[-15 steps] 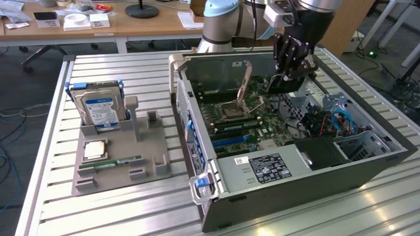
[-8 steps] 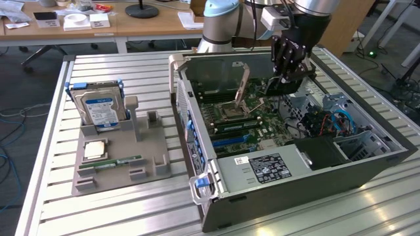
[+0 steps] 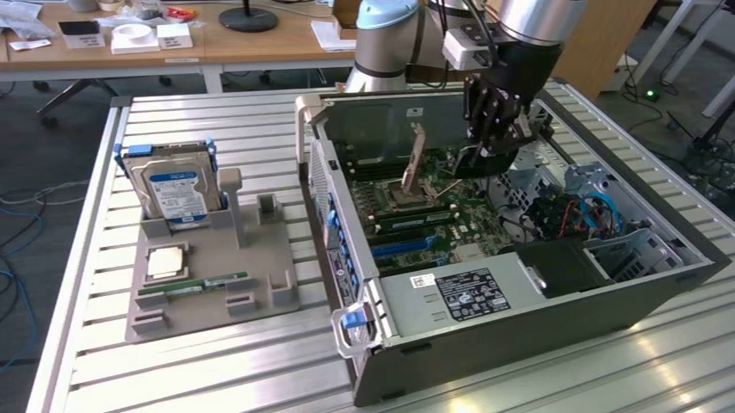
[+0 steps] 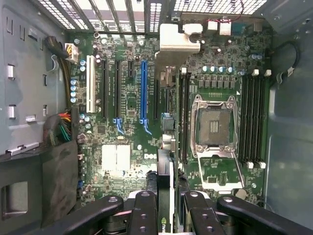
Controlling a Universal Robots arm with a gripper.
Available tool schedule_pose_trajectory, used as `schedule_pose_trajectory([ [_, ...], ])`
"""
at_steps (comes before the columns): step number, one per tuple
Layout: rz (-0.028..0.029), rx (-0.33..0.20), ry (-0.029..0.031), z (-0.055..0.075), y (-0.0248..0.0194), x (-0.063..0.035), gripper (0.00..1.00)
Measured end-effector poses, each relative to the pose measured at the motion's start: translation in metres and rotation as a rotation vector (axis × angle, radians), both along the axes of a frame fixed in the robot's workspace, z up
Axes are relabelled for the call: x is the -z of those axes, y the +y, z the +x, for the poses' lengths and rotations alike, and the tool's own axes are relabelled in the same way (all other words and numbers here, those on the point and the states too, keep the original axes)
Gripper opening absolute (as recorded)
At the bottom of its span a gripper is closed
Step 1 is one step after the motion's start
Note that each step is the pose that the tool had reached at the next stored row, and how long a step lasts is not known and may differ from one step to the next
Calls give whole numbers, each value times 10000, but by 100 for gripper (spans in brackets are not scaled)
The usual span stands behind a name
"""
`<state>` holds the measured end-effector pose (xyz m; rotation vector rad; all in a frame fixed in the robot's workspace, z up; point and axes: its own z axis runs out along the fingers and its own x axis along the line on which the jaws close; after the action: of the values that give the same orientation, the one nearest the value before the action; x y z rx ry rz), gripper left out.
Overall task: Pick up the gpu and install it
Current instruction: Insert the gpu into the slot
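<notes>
The gripper (image 3: 488, 159), jaws clamped on the gpu (image 4: 165, 178), is hanging over the motherboard (image 4: 127, 147) between blue slot (image 4: 144, 90) and CPU socket (image 4: 213, 128).

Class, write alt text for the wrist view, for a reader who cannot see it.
The jaws grip the gpu edge-on over a green motherboard inside an open computer case. A blue slot lies to one side of the card, the CPU socket to the other.

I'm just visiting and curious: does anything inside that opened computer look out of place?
Nothing looks spilled or broken. One oddity: the CPU socket is empty, its metal cover tilted up, while a processor chip lies outside the case on the grey tray.
</notes>
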<state>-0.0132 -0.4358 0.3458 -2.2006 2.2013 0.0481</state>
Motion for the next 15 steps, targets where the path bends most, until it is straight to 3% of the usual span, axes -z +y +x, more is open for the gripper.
schedule_pose_trajectory([
  [6,5,1,-1,-1,1,7,26],
  [15,3,1,-1,-1,0,161,26],
])
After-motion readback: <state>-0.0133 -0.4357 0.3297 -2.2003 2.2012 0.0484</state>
